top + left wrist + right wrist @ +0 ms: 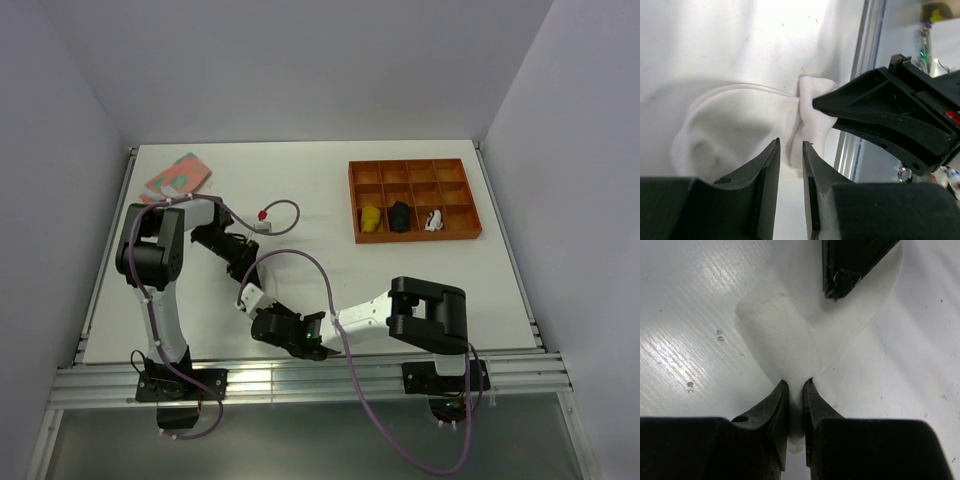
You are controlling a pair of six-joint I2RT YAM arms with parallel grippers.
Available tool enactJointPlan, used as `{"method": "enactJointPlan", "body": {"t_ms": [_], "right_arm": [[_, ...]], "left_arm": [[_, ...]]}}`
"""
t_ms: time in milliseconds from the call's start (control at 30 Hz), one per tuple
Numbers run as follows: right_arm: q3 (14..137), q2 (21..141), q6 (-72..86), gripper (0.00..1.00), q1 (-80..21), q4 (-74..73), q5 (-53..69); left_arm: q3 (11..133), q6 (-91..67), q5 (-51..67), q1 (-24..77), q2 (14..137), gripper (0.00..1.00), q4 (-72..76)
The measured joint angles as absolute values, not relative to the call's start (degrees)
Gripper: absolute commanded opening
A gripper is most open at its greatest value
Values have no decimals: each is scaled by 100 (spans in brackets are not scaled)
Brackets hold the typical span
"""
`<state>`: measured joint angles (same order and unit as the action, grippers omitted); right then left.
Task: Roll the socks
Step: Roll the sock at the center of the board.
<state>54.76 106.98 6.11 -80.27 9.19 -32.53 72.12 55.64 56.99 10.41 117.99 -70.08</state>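
Wide white tabletop (pixel 330 190), and both arms are folded in over its near-left part: the left arm (pixel 150 250) reaches in from 9 o'clock, the right arm (pixel 425 310) stretches low across from 4 o'clock. Up at 2 o'clock sits the orange tray (pixel 415 161), well apart from the action. At 10 o'clock, by the far-left corner, lies a pink-and-green cloth (pixel 178 177). Now the one to watch: the plain white sock (pixel 249 297) lies flat on the tabletop at about 7 o'clock, right between the two tools. The left tool (pixel 791 150) has its jaws drawn close together, with nothing caught in the narrow gap. The right tool (pixel 796 387) comes in from the opposite side with its jaws pressed together on the sock's end, the fabric fanning out from the pinch. The two tools sit just beside each other over the sock. In the tray's near row there are three small items: a yellow bundle (pixel 371 219), a black bundle (pixel 400 216) and a white-and-black bundle (pixel 433 219), too small to make out further.
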Motion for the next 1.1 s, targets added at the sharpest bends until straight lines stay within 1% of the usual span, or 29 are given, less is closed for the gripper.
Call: {"method": "enactJointPlan", "body": {"t_ms": [300, 400, 467, 633, 1100], "right_arm": [[5485, 10735, 611, 8, -8038, 939, -3321], [5500, 10755, 611, 8, -8038, 939, -3345], [5511, 10761, 611, 8, -8038, 932, -3347], [5533, 10781, 611, 8, -8038, 915, -3356], [5638, 10825, 611, 8, -8038, 788, -3367]], "left_arm": [[7402, 5035, 5463, 440, 11227, 33, -6615], [7483, 4875, 5247, 239, 11146, 37, -6436], [7441, 4790, 5063, 165, 11104, 37, -6289], [7203, 4674, 4757, 154, 11034, 40, -6047], [6705, 4407, 4635, 263, 10934, 45, -5483]]}}
